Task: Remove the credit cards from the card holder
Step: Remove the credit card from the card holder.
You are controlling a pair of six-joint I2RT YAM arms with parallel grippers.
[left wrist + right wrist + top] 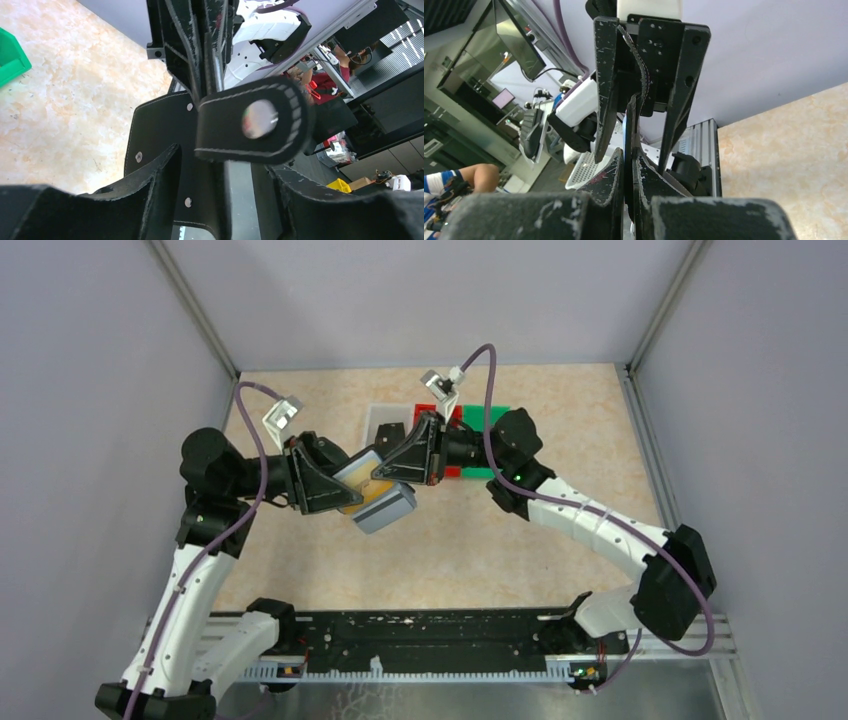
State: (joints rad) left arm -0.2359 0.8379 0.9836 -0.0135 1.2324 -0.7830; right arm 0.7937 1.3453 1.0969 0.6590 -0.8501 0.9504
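The card holder (384,506) is held open in mid-air over the table's middle, between both grippers. Its pale blue-grey panels face up, and a gold-tan credit card (374,491) shows between them. My left gripper (345,492) is closing on the holder from the left. In the left wrist view (222,161) the black cover (162,130) sits between the jaws and the strap tab (252,125) with its snap hangs across. My right gripper (396,472) comes in from the right. In the right wrist view (629,156) it is shut on a thin dark edge of the holder (629,125).
A white bin (385,424), a red bin (430,416) and a green bin (488,418) stand in a row at the back of the marbled table (560,440). The green bin's corner shows in the left wrist view (10,62). Grey walls enclose three sides.
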